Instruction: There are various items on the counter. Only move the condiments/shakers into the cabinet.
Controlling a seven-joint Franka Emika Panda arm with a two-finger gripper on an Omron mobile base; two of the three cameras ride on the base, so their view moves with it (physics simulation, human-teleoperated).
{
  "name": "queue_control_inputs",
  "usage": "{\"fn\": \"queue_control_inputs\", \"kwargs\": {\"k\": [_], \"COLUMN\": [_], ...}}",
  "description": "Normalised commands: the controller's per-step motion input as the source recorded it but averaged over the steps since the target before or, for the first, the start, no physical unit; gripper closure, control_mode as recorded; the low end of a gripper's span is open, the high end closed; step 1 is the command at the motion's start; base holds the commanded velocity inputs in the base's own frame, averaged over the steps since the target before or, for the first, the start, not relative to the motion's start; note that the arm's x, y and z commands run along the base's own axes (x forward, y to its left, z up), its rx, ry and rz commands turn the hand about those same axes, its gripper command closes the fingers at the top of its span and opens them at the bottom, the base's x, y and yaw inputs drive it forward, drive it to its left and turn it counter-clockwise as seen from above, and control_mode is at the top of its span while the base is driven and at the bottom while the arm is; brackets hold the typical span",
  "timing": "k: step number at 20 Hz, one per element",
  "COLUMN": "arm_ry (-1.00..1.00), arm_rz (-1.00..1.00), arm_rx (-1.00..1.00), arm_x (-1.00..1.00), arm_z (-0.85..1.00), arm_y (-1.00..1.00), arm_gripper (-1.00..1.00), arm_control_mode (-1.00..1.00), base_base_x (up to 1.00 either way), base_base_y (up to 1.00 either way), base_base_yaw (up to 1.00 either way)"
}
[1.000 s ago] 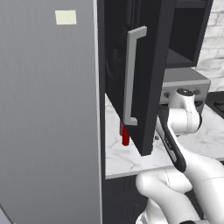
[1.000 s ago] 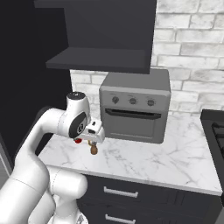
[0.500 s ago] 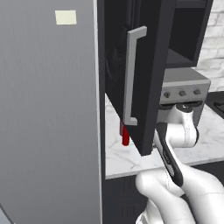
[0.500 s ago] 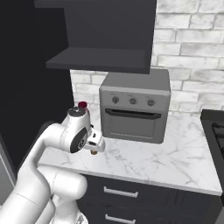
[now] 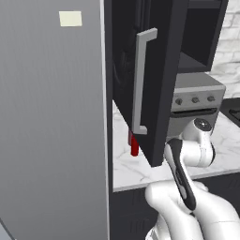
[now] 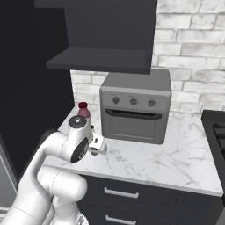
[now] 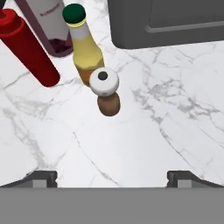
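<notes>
In the hand view a red condiment bottle (image 7: 27, 49) leans at the upper left. A small shaker (image 7: 105, 89) with a white knob top and brown body stands on the white marble counter (image 7: 131, 140). Behind the shaker are a yellow bottle with a green cap (image 7: 85, 47) and a dark labelled bottle (image 7: 47, 22). My gripper (image 7: 113, 178) hangs open above the counter, short of the shaker, with nothing between its fingertips (image 7: 42, 176). The black cabinet door (image 5: 157, 84) with its grey bar handle (image 5: 140, 79) stands open, and the red bottle (image 5: 134, 146) shows below its edge. The hand (image 6: 98, 145) sits beside a red-capped bottle (image 6: 83, 110).
A grey knobbed oven (image 6: 136, 110) stands on the counter (image 6: 158, 165) to the right of the bottles, against a white brick wall. A big grey panel with a pale sticker (image 5: 51, 117) fills the left. A dark stove edge (image 6: 215, 127) is at the far right.
The arm's wrist has sunk lower and drawn back toward the base, bringing the hand down over the counter by the bottles. The bottles and the cabinet door have not moved.
</notes>
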Motion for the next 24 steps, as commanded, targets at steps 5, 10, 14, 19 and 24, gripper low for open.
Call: {"fn": "queue_control_inputs", "kwargs": {"k": [5, 10, 14, 19, 24], "arm_ry": [-0.04, 0.01, 0.09, 0.05, 0.0], "arm_rz": [0.0, 0.0, 0.0, 0.0, 0.0], "arm_rx": [0.0, -0.04, -0.1, -0.03, -0.01], "arm_x": [0.09, 0.09, 0.19, 0.04, 0.0], "arm_z": [-0.14, -0.14, -0.24, -0.09, -0.24], "arm_y": [0.05, 0.26, 0.39, 0.04, 0.0], "arm_gripper": [-1.0, -1.0, -1.0, -1.0, -1.0], "arm_control_mode": [-1.0, -1.0, -1.0, -1.0, -1.0], "base_base_x": [0.0, 0.0, 0.0, 0.0, 0.0], "base_base_y": [0.0, 0.0, 0.0, 0.0, 0.0], "base_base_yaw": [0.0, 0.0, 0.0, 0.0, 0.0]}}
